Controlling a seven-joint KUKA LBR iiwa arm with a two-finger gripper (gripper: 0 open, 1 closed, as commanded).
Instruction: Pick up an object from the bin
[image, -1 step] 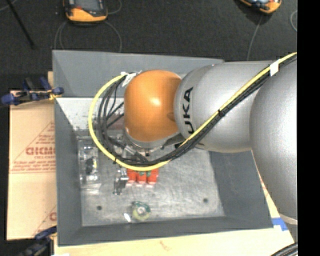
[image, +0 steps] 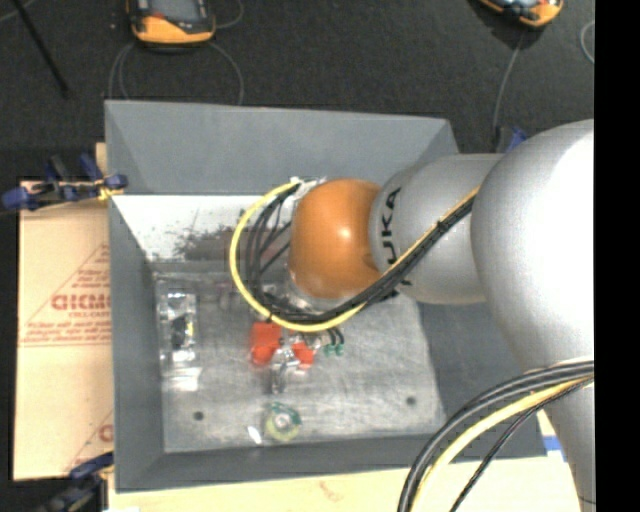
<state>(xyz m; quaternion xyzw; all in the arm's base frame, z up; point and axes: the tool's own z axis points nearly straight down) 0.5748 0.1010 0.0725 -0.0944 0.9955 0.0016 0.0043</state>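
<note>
One grey metal bin (image: 385, 385), dark carpet (image: 330, 70) around, pincer (image: 287, 360) inside, grip unclear.

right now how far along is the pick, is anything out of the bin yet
Done: the reach; the orange wrist cover sits low in the bin, with the orange-red gripper fingers near the middle. In hand: the grasp, hidden under that cover. Left: the lift; the clear packet at left and the round thing at front both lie on the floor.
</note>
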